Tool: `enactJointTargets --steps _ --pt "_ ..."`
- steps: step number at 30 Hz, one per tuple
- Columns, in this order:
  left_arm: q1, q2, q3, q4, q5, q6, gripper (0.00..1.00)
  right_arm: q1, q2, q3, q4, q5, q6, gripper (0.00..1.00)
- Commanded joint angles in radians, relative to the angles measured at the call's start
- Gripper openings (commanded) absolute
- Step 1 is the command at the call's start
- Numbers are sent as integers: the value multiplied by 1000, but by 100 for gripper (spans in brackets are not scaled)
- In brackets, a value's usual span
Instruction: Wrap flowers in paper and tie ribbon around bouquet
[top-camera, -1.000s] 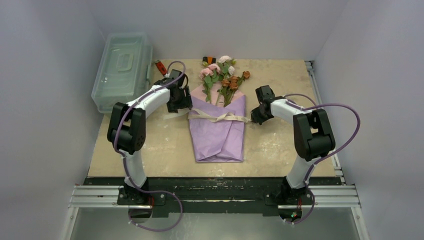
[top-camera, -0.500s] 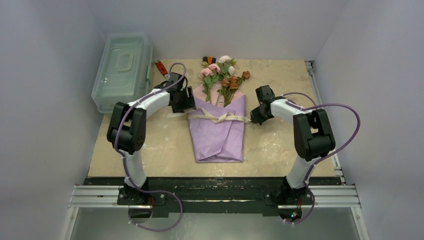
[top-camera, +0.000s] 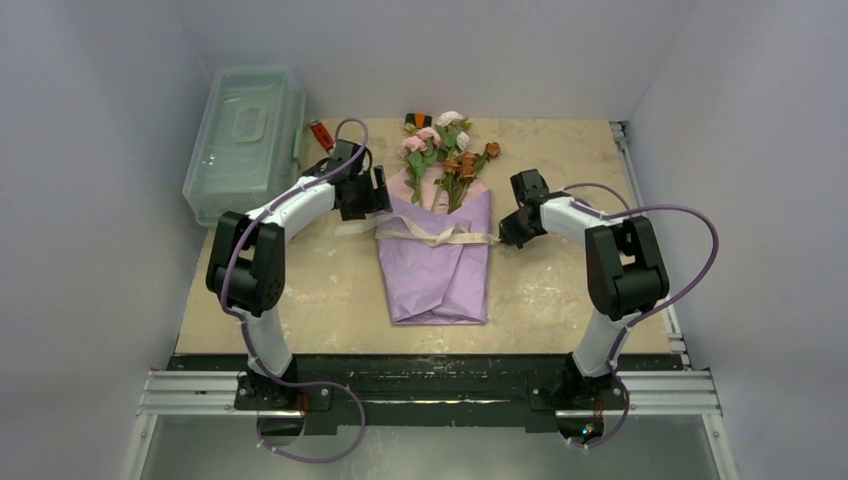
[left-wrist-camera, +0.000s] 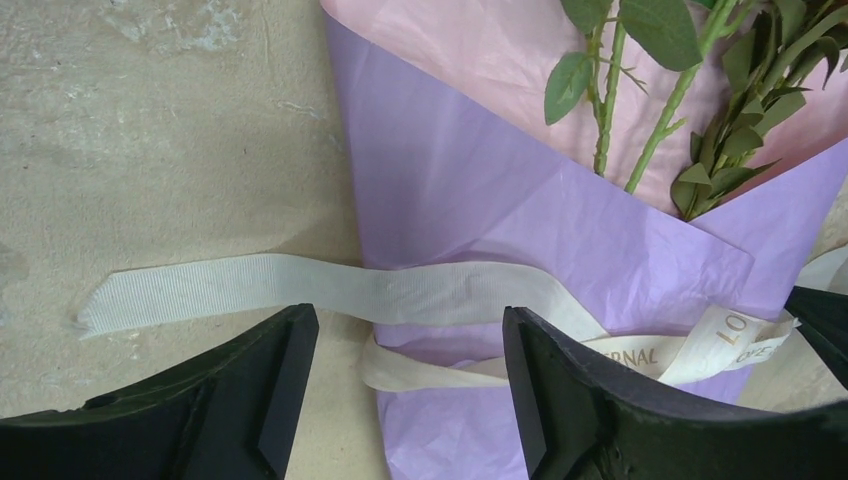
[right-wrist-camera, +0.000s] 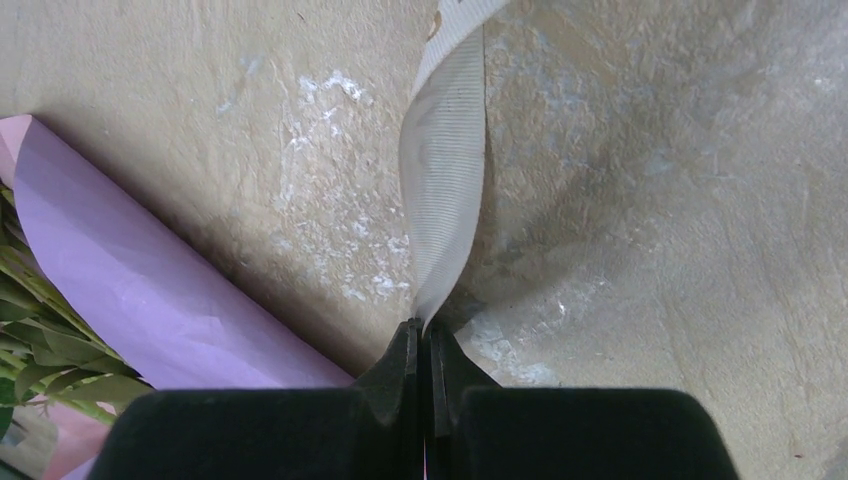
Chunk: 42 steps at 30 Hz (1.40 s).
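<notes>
Across the lilac paper (top-camera: 436, 285) of the bouquet (top-camera: 432, 205), ribbon (top-camera: 440, 236) wrapped; one end loose on the surface (top-camera: 300, 290) just ahead of the released left tool (left-wrist-camera: 408, 335); other end grasped by the clenched right tool (right-wrist-camera: 422, 340), beside the bouquet.

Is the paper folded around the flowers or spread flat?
Folded: the paper forms a lilac cone around the flowers.

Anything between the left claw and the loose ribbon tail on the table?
Nothing visible. The left claw hangs open over the loose tail of the ribbon, which lies flat on the table beside the bouquet. The right claw pinches the other end.
</notes>
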Motion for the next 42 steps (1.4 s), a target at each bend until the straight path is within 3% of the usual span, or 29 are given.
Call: enactJointTargets --steps 1,15,36,42 --pt "0 36 10 26 20 25 70 5 23 38 5 9 -15 0" --pt "1 83 21 58 58 63 36 6 33 59 -3 -11 -27 0" --pt "2 28 61 -28 -2 89 33 5 68 68 0 -13 -32 0" --pt "8 24 66 -34 -4 90 20 5 74 68 2 -14 -31 0"
